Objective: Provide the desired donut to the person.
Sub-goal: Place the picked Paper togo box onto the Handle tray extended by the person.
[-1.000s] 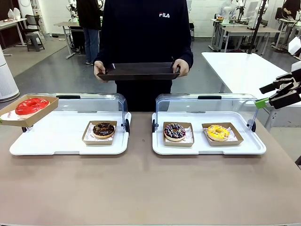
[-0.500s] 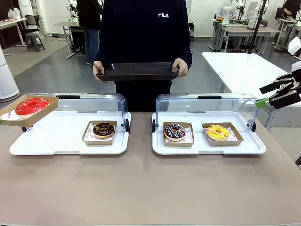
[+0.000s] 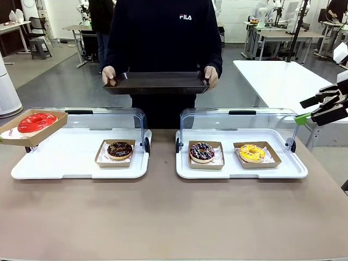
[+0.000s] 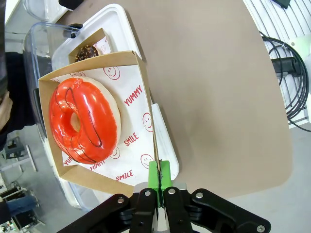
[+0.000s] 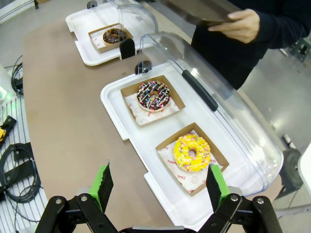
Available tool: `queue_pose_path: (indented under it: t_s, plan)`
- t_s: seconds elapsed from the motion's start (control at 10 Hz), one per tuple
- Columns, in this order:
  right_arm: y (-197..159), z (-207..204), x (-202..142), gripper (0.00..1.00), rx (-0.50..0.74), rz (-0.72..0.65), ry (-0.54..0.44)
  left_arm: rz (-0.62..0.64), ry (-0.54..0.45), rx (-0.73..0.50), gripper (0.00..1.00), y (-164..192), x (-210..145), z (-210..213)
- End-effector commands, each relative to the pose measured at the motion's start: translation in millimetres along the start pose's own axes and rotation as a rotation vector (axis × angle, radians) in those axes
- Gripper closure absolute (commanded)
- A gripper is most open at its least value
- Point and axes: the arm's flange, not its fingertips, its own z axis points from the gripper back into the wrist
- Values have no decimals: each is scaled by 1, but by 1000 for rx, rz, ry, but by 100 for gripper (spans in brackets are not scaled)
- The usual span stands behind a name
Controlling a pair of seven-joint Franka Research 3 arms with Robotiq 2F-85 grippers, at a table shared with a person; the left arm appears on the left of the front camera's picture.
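The left claw [image 4: 159,167] is clenched on the near rim of an open cardboard box [image 4: 137,73], its 2 green pads pinched together over the card wall. In that box, on paper printed with "YUMMY" and "SMILE", lies the red donut [image 4: 83,121], glossy with a thin dark line across its icing. In the front view this box [image 3: 54,117] is at the far left corner of the counter [image 3: 163,217], tilted, over the far left corner of the left white tray [image 3: 65,163]; the red donut [image 3: 37,122] shows above its rim. Near that tray's right edge a chocolate donut [image 3: 119,149] sits in its own box. The right white tray [image 3: 239,171], on the right half of the counter along its far edge, carries 2 boxed donuts side by side: a sprinkled chocolate donut [image 3: 202,151] on the left and a yellow donut [image 3: 252,153] on the right. Each tray has a clear domed lid [image 3: 239,122] raised behind it. The right claw [image 3: 300,110] hangs released past the counter's right edge, its fingers spread wide with nothing between them; its own camera looks down on the yellow donut [image 5: 192,153] between the green pads [image 5: 103,184]. Beyond the far edge stands the person [image 3: 163,38], holding a dark tray [image 3: 157,82] level in both hands [image 3: 109,76].
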Motion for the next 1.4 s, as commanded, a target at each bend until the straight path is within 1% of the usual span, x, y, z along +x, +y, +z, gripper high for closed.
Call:
queue_pose_path:
  t_s: [0.0,1.3]
  plan:
    - [-1,-2,1,0,0,-7,-15,14,22,-4,100,-1,1,1]
    - [-1,-2,1,0,0,-7,-15,14,22,-4,100,-1,1,1]
